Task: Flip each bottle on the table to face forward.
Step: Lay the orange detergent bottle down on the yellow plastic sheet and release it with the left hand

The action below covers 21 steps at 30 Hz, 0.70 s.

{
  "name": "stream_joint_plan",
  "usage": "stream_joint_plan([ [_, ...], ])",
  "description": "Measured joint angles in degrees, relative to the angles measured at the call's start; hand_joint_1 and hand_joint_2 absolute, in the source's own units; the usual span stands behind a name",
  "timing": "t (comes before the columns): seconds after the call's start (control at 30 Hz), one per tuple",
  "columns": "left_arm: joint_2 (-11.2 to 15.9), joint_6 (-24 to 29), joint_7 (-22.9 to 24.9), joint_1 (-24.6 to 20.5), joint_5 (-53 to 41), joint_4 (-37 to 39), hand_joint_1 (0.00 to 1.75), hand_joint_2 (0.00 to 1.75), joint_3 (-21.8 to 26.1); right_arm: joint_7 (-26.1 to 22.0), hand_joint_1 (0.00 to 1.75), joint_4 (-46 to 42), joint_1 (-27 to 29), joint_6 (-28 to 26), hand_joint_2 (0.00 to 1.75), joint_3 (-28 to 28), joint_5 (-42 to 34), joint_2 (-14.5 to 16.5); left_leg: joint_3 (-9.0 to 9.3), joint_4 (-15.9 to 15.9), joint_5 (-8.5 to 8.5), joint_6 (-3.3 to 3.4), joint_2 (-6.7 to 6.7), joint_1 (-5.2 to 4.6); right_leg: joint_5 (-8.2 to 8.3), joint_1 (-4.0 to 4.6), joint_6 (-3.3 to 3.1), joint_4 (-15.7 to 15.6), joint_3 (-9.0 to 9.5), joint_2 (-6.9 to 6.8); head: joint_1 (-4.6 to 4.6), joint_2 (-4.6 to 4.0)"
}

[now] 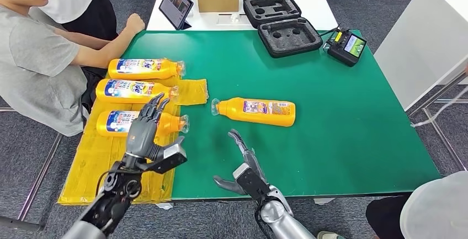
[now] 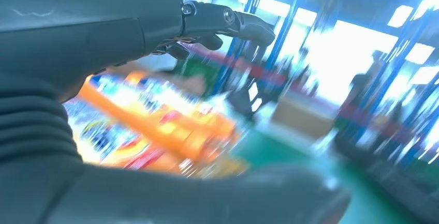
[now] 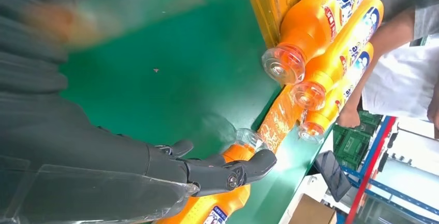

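On the green table, an orange bottle (image 1: pixel 255 110) lies before two spread, empty robot hands.

High forward-down head view, close wrist views; shared orange bottles (image 1: pixel 144 68).

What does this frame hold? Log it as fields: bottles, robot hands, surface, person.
bottles on yellow sheet: three orange bottles, lying flat, caps pointing right
bottle apart: one orange bottle on the green table, cap pointing left
left robot hand: open, over the nearest sheet bottle
right robot hand: open, near the lone bottle, not gripping
person: seated at the table's left, forearm resting on it
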Motion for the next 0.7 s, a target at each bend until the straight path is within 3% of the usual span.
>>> stream_joint_plan([
  [0.17,-1.9,2.0,-6.4,5.7,-1.1,-12.1,0.00,1.75,0.7,0.0,0.00,-0.2,0.1,-1.8,1.75,1.3,0.8,-0.1,-0.03,0.0,-0.01,-0.01,-0.01,0.01,0.00,0.01,-0.01,0.0,-0.02,-0.01,0.01,0.00],
  [0.3,-2.8,2.1,-7.2,7.5,-0.8,-16.6,0.00,1.75,1.4,0.0,0.00,-0.2,0.1,-3.0,1.75,2.0,1.5,-0.2,-0.02,0.0,0.01,-0.01,-0.01,0.01,0.01,0.01,-0.01,0.0,-0.02,0.00,0.00,0.00],
  [0.37,-3.2,2.1,-7.4,8.3,-0.2,-18.5,0.00,1.75,1.8,0.1,0.00,-0.2,0.1,-8.2,1.75,2.4,5.7,-0.3,-0.02,0.0,0.02,0.00,-0.01,0.01,0.01,0.01,-0.01,0.0,-0.02,-0.01,0.00,0.00],
  [0.43,-3.6,2.1,-7.6,9.2,0.7,-20.9,0.00,1.75,1.9,1.2,0.00,-0.7,0.4,-15.4,1.75,1.0,17.9,-0.1,-0.02,0.0,0.03,0.00,-0.02,0.01,0.01,0.01,0.00,0.0,-0.02,-0.01,0.01,0.00],
  [0.47,-3.7,2.1,-7.7,9.7,1.3,-22.1,0.00,1.75,1.8,2.2,0.00,-1.4,0.8,-17.7,1.75,-1.2,27.6,0.3,-0.02,0.0,0.03,-0.01,-0.02,0.01,0.01,0.01,0.00,0.0,-0.02,-0.01,0.00,0.00],
  [0.6,-3.7,2.1,-7.8,11.4,5.1,-24.9,0.00,1.75,0.1,7.5,0.00,-5.0,1.7,-19.8,1.75,-13.1,68.7,1.3,-0.06,0.0,0.02,0.00,-0.09,0.00,0.00,0.00,0.00,0.0,-0.04,-0.08,-0.03,0.00],
  [0.63,-3.7,2.1,-7.8,11.9,6.2,-25.3,0.00,1.75,-0.5,8.6,0.00,-5.7,1.7,-19.8,1.75,-15.7,74.2,1.2,-0.09,0.0,0.02,0.00,-0.12,-0.01,0.00,-0.01,0.00,0.0,-0.05,-0.12,-0.01,0.00],
  [0.7,-3.7,2.1,-7.9,12.7,7.8,-25.8,0.00,1.75,-1.5,10.2,0.00,-6.6,1.5,-19.9,1.75,-20.1,76.5,0.6,-0.13,0.0,0.02,0.01,-0.15,-0.04,0.00,-0.04,0.01,0.0,-0.05,-0.14,0.01,0.00],
])
